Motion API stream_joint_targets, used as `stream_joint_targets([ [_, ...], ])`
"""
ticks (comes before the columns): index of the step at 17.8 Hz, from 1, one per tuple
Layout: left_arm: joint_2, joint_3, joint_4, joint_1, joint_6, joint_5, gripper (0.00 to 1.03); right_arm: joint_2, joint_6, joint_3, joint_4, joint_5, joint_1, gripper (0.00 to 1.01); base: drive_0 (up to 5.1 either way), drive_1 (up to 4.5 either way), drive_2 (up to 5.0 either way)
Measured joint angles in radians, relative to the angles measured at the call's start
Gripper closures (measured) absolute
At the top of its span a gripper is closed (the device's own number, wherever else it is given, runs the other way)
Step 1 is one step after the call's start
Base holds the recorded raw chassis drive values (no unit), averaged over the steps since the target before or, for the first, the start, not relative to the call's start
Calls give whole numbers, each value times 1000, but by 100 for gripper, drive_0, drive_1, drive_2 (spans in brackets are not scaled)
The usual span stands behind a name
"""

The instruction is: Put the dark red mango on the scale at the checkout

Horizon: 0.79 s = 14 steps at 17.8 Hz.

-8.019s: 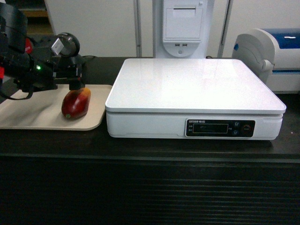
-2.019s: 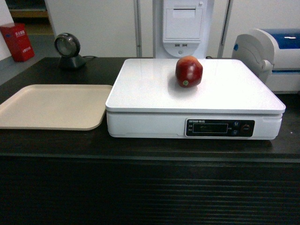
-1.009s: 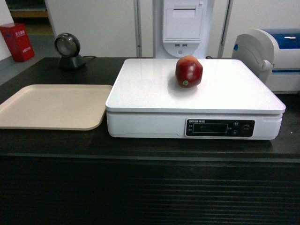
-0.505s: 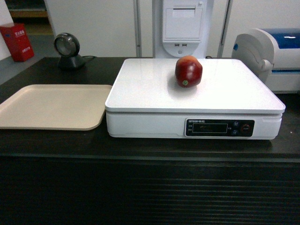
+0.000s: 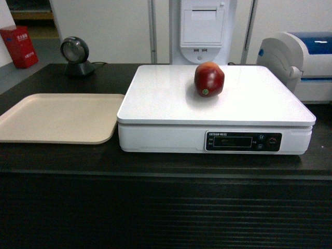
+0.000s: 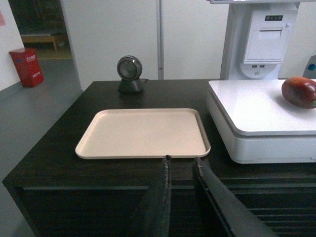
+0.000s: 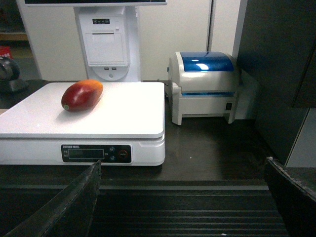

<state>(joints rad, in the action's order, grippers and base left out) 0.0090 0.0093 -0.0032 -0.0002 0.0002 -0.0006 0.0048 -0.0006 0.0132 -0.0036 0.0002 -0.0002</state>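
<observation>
Resting on flat white scale [image 5: 171,98]: glossy oval dark red mango [image 5: 209,79].

Scale display [image 5: 231,140] text is too small to read in any view. Beige tray [image 5: 31,136] gets chopped off at 9 o'clock in the head view, and the blue-lidded printer [image 5: 311,57] at 3 o'clock. Left wrist view clips the dark red mango [image 6: 300,92] at 3 o'clock. Right gripper's fingers [image 7: 64,207] run off at 6 o'clock.

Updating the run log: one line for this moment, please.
mango: on scale platform, free | tray: bare | left gripper: nearly shut, holding nothing | right gripper: open | task: looks done
</observation>
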Motion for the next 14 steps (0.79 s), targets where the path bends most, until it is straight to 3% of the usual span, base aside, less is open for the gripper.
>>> stream_joint_targets([
  [7,0,0,0,0,0,0,7,0,0,0,0,0,0,3,0,0,0],
  [8,0,0,0,0,0,0,3,0,0,0,0,0,0,3,0,0,0],
  [14,0,0,0,0,0,0,5,0,0,0,0,0,0,3,0,0,0],
])
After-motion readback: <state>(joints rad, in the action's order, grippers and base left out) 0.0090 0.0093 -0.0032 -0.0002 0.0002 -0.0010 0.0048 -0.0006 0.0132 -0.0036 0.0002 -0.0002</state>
